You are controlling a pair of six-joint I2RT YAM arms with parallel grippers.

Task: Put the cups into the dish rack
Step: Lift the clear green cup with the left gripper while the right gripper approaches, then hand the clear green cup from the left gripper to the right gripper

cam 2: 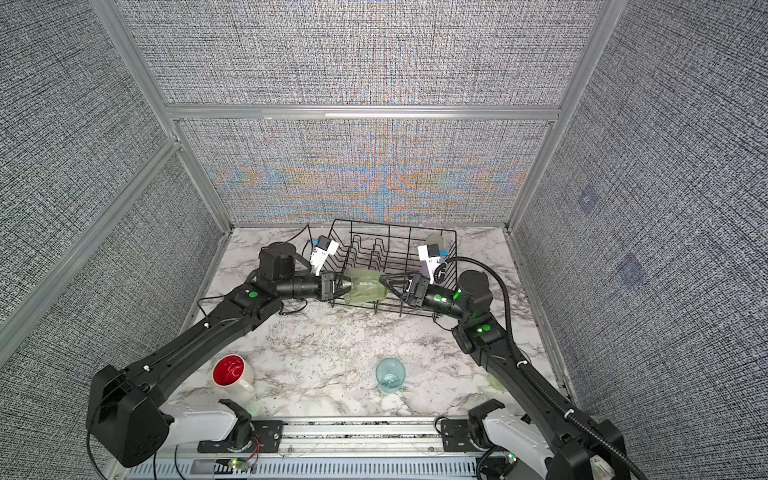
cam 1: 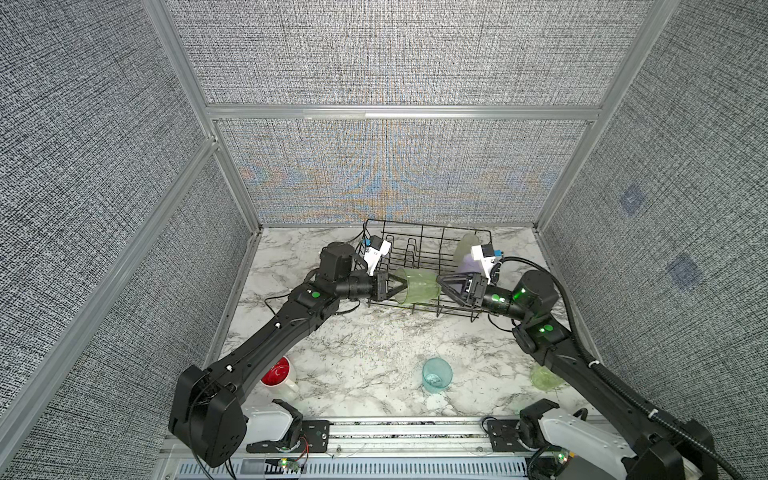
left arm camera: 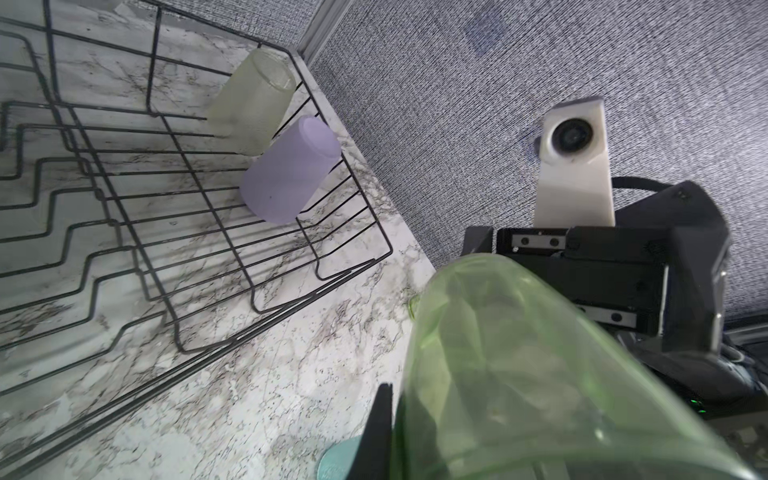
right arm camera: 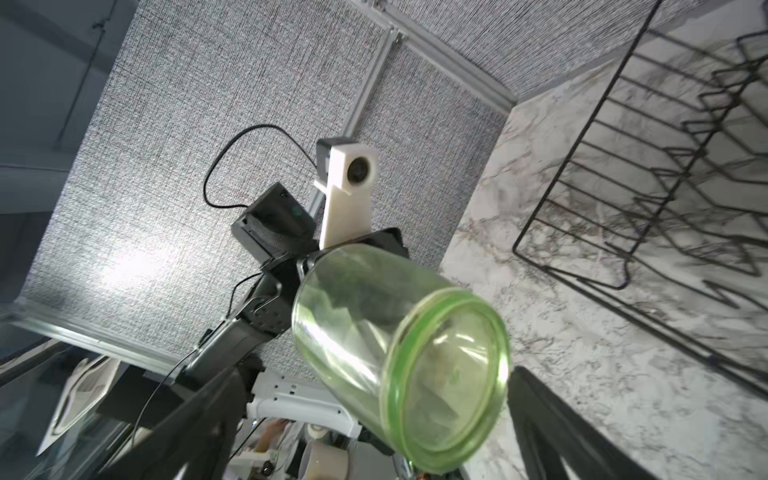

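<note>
My L pincer [cam 1: 398, 286] pinched shut on green tumbler [cam 1: 419, 286] rim — cup held sideways above dish rack [cam 1: 415, 249] near edge. R pincer [cam 1: 441, 281] spread wide either side of its base, gripping nothing — prob. regrasp so I can seat it mouth-down.

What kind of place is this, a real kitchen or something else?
Probably a robot test booth staged as a kitchen counter: grey fabric panels in metal frames enclose a marble-look table, and a left arm and right arm based at a rail work at a dish rack.
</note>
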